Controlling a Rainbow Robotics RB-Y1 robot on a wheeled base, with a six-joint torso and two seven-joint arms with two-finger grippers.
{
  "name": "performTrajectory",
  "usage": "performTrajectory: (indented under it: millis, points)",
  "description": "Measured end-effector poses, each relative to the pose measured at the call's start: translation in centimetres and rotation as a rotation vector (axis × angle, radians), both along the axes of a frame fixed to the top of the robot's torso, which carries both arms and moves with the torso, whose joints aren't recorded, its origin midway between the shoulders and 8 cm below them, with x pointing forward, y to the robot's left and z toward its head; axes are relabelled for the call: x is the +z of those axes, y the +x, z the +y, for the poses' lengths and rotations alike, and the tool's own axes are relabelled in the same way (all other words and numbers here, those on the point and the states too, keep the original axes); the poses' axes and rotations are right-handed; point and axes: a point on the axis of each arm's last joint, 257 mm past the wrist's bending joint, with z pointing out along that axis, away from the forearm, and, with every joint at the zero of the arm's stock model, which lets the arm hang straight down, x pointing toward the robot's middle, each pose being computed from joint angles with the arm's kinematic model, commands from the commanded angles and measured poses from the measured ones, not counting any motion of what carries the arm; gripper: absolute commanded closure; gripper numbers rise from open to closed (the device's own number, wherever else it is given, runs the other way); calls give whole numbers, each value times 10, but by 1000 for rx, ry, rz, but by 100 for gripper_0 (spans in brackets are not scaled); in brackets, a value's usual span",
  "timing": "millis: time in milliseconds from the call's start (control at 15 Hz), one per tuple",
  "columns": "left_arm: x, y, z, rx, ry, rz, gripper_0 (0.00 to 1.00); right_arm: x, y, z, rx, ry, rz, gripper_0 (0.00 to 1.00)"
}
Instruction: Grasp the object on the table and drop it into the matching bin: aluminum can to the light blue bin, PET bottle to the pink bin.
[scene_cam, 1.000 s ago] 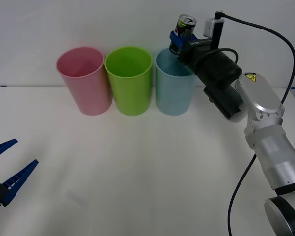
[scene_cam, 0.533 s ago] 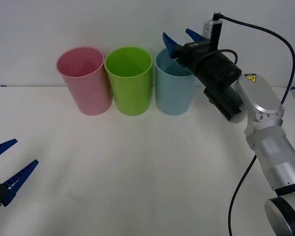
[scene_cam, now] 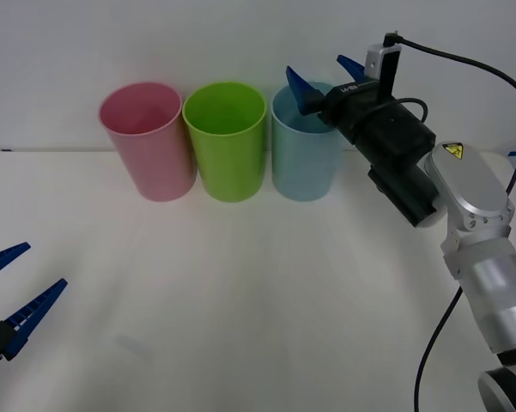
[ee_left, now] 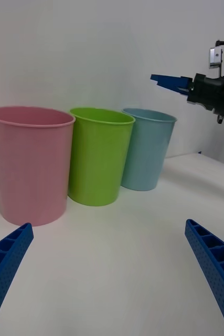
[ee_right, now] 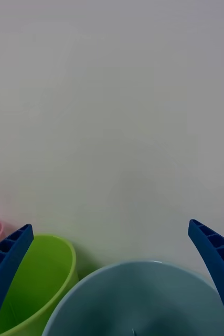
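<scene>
My right arm (scene_cam: 481,240) is silver with a black forearm, a yellow warning triangle (near the elbow) and a black cable; my fingers (scene_cam: 299,88) are ribbed blue.

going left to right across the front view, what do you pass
left claw → pink bin → lime green bin → light blue bin → right claw, open above the light blue bin's rim

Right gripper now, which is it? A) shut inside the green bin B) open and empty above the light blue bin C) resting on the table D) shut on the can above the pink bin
B: the right gripper has its blue fingers spread with nothing between them, above the rim of the light blue bin.
</scene>
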Motion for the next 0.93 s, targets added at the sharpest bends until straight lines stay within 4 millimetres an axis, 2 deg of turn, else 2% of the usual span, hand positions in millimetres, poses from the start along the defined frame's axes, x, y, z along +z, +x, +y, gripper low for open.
performTrajectory:
  millis: [267,533,933]
  points:
    - [0,0,0,0,0,0,0,-9,-29,-16,8,-39,-23,0]
    - [0,0,0,0,0,0,0,-21,-67,-38,19,-67,-28,0]
    - [0,0,0,0,0,0,0,-52,-125,-83,-3,-118,4,0]
